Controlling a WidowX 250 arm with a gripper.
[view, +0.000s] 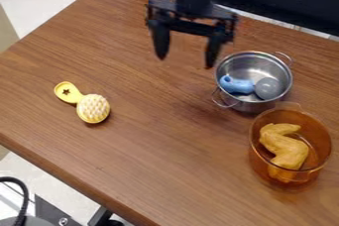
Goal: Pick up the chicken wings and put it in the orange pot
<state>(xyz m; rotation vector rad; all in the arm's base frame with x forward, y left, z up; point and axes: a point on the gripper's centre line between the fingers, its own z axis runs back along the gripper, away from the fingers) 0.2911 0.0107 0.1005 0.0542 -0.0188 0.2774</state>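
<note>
Chicken wing (286,149) sits inside orange pot (259,164) per task, presumably why end effector (185,62) hangs released and empty over worktop (155,143).

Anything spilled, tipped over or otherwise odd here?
Nothing stands out. The orange pot and the metal pot stand upright, the chicken wing lies inside the orange one, and I see no spill or damage.

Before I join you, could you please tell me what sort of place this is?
Probably a robotics lab or workshop: a robot gripper hangs over a wooden table set with a metal pot and toy-like food, such as the chicken wing in an orange pot.
</note>
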